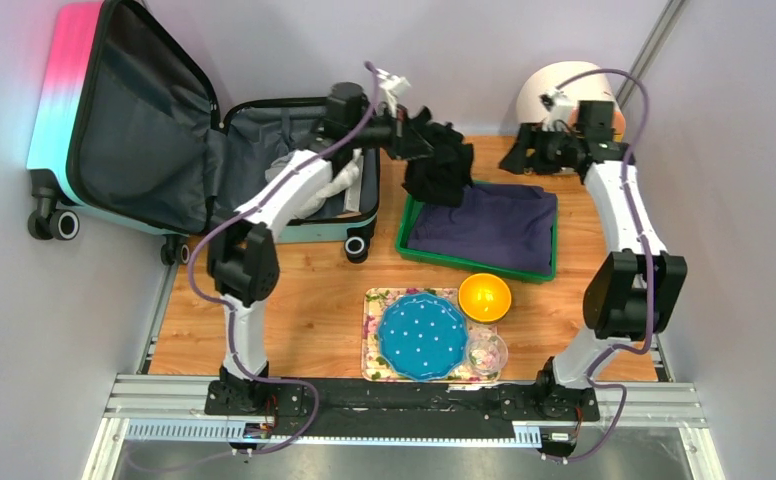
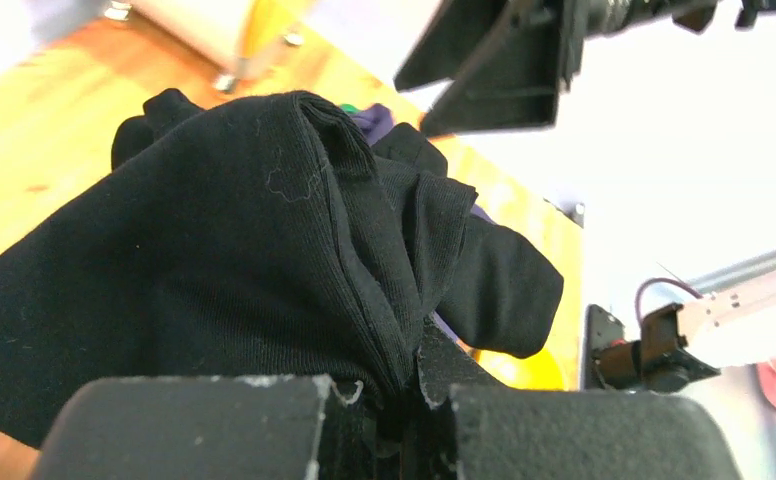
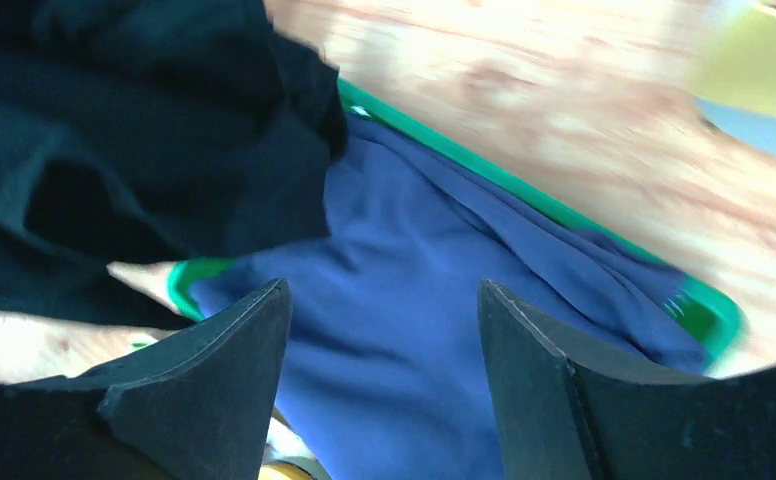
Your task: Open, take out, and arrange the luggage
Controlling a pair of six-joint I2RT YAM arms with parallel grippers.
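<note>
Two arms are up over the far half of the table (image 1: 314, 300). Left gripper (image 2: 396, 405) is clamped on a black garment (image 2: 244, 250), with fabric bunched tight between the fingers. From the top view the garment hangs off it above the far-left corner of the green tray (image 1: 402, 232); can't tell if its hem touches anything. Right gripper (image 3: 382, 290) has its fingers wide apart with nothing between them. It hovers over the tray's far-right side, pointed at the navy cloth (image 3: 414, 330) that fills the tray. Luggage (image 1: 114, 120) is at the far-left corner and unzipped. Its lid stands up past the table edge near the left wall, grey lining showing. Its base lies flat on the table just left of the tray, with some pale items (image 1: 336, 190) inside. A cream cabinet (image 1: 549, 90) sits at the far right behind the right gripper. Near the middle is a patterned mat (image 1: 374, 300) carrying a blue plate (image 1: 422, 335) and a small glass bowl (image 1: 486, 352). A yellow bowl (image 1: 485, 297) sits between the mat and the tray.
</note>
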